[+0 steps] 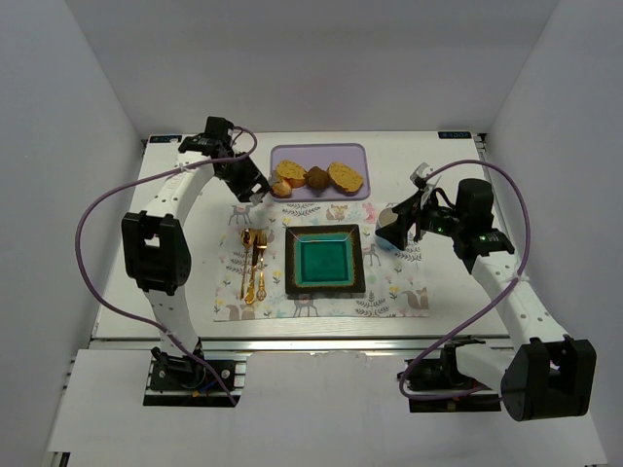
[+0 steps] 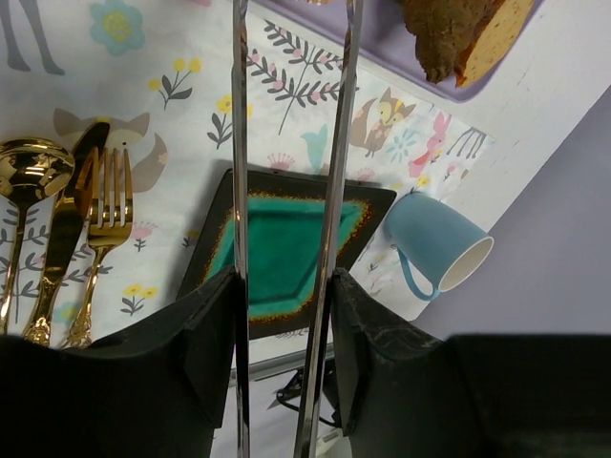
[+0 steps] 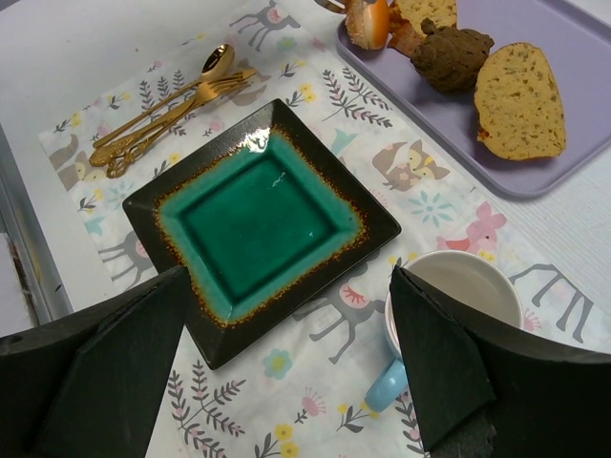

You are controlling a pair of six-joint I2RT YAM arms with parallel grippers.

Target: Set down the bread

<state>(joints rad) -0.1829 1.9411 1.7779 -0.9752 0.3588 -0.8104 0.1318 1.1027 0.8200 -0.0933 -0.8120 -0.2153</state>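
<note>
**Station Status: Bread on the Tray**

We see a flat white table (image 1: 438, 156) filling the middle of the overhead frame. A rectangular cloth placemat printed with woodland animals and flowers (image 1: 389, 292) lies at the centre of that frame. Just above it, at upper centre, sits a lavender rectangular tray (image 1: 292, 154). A square glazed plate, teal with a dark brown rim (image 1: 324, 232), rests in the middle of the placemat.

The left gripper (image 2: 284, 291) hangs at the tray's left end in the overhead frame. Its fingers are clamped on a pair of long metal tongs (image 2: 239, 143), whose two arms stand apart and run past the top edge of the left wrist frame. We cannot tell whether the tips touch anything.

The right gripper (image 3: 288, 277) hangs right of the plate, jaws spread wide with nothing between them.

A light blue ceramic mug (image 2: 430, 234) sits on the placemat just beside the plate's right edge.

The bread (image 1: 345, 175) lies on the tray in a row: tan slices, a dark brown lump and a small orange roll.

Gold metal cutlery (image 1: 253, 258) lies on the placemat left of the plate.
</note>
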